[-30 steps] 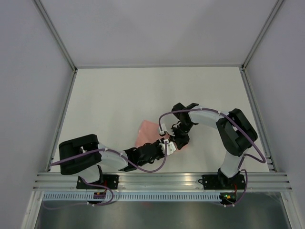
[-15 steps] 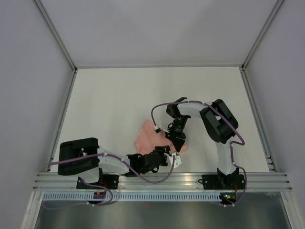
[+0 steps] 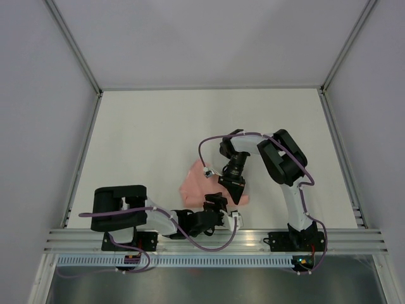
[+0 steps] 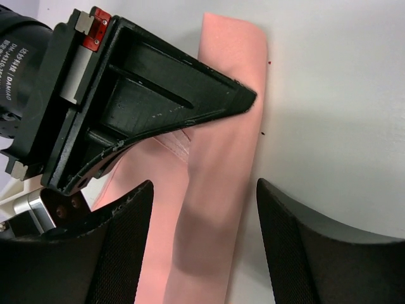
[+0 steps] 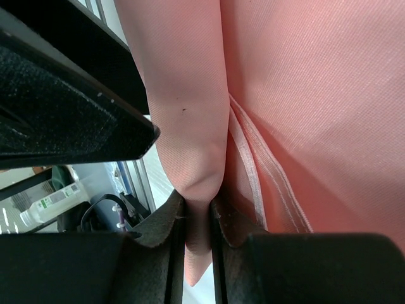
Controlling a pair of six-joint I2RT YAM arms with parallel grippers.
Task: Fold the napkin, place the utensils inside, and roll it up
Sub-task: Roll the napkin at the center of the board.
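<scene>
The salmon-pink napkin lies on the white table in front of the arm bases, partly rolled into a long fold. My right gripper points toward the near edge and is shut on the end of that fold, which is pinched between its fingers. My left gripper is open, and its fingers stand on either side of the rolled fold without touching it. The right gripper's black body shows just beyond the left jaws.
The aluminium rail at the near edge runs just behind the left gripper. Grey walls enclose the white table at the back and both sides. A hemmed napkin edge lies beside the right fingers.
The left gripper has drawn back toward the near rail. The right arm has folded inward, its gripper staying on the napkin, and the cloth has shifted slightly toward the near edge.
</scene>
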